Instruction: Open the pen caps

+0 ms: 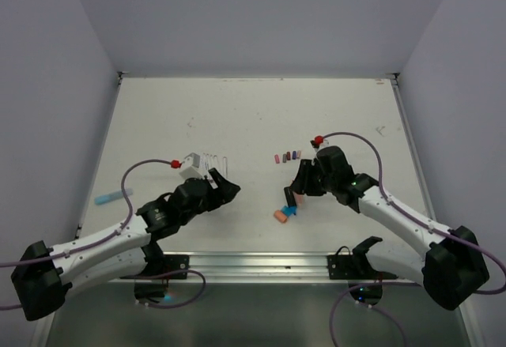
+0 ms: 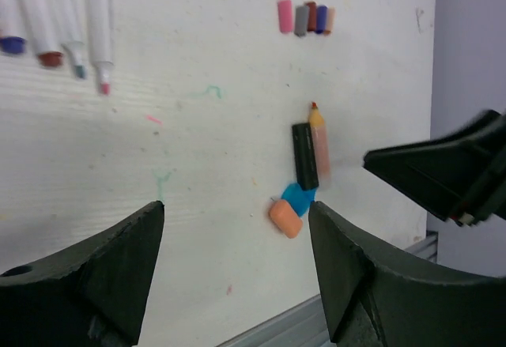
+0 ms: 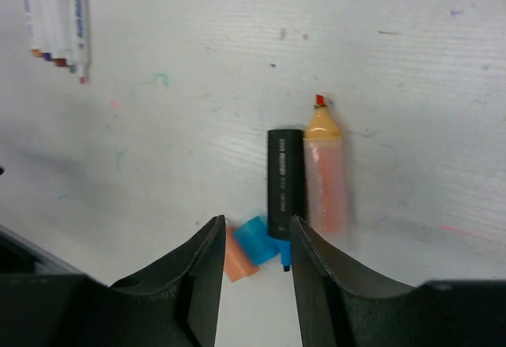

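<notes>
Left hand [image 1: 231, 188]: fingers apart with nothing between them. It sits at lower centre-left of the top view, just below the pens [image 1: 209, 160].

Right hand [image 1: 296, 193]: fingers apart, clamped on nothing. In its own view they frame the blue cap [image 3: 257, 239] and the lower end of the black marker [image 3: 285, 181]. They touch neither.

Small caps [image 2: 304, 17]: off and lying side by side in a short row, at upper right of the left wrist view and centre-right of the top view.

Big caps: the blue cap and the orange cap [image 3: 236, 260] lie loose and touching on the bench [image 1: 261, 110], just beside the black marker's lower end.

Done, as we judge it: the pens show bare coloured tips. The salmon marker [image 3: 325, 177] shows its nib, and the black marker shows a blue tip, so all of these are open.

Left to do: a pale blue marker [image 1: 111, 198] lies alone at the far left of the top view. It is too small for us to say whether its cap is on.

Top view only: the pale blue marker and the spacing of both arms.

Left wrist only: the pen tips and the whole cap row up close.

Right wrist only: the markers' nibs sharply. Only the cap row's edge shows at the top of the frame.
</notes>
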You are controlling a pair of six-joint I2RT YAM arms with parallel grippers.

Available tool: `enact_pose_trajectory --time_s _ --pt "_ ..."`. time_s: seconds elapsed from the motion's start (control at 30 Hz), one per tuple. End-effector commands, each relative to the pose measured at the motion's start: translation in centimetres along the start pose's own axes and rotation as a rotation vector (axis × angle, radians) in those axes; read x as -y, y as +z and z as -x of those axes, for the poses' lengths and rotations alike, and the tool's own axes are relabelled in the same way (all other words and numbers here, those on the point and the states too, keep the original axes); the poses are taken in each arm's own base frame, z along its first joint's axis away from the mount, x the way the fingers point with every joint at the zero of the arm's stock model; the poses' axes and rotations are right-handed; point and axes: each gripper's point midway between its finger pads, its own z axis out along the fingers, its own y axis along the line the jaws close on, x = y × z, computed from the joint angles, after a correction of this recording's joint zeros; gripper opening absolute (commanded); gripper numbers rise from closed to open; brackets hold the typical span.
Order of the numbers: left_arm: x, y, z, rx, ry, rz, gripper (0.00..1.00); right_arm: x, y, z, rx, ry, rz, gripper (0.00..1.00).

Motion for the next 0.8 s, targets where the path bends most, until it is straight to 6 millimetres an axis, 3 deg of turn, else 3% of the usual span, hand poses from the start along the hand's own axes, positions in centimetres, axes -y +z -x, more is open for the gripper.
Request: enact_pose_trajectory --time_s 0.0,0.17,0.3,0.47,0.5,0.53,0.57,0.63,0.77 --pt "-4.8 -1.3 2.7 0.070 0.017 0.198 0.76 -3.8 -2.7 2.4 0.044 -0.029 0.143 0.42" --pt "-7.5 -2.0 6.3 0.106 0.031 0.380 0.79 -5.3 -5.5 2.8 0.040 -0.038 0.189 0.42" --pt "-11.2 -3.2 9.6 0.153 0.029 0.602 1.00 -5.2 -6.9 2.3 0.031 -0.052 0.192 0.42" --pt "-13.5 -3.8 14.8 0.214 -0.065 0.677 1.00 -4.5 -7.2 1.4 -0.013 -0.076 0.169 0.42" --pt "-14.4 -3.5 15.1 0.187 -0.101 0.691 1.00 -4.5 -7.2 1.2 -0.023 -0.074 0.171 0.42" --pt "-16.3 -4.3 16.5 0.216 -0.167 0.745 1.00 -4.5 -7.2 1.1 -0.026 -0.077 0.170 0.42" --pt "-16.7 -4.5 17.8 0.235 -0.195 0.766 1.00 -4.5 -7.3 1.1 -0.025 -0.079 0.169 0.42" --pt "-20.4 -6.5 18.3 0.249 -0.285 0.970 1.00 -4.2 -7.2 1.0 -0.030 -0.091 0.157 0.42" --pt "-23.0 -9.4 19.1 0.340 -0.444 1.190 1.00 -3.5 -6.7 0.9 -0.046 -0.111 0.119 0.42"
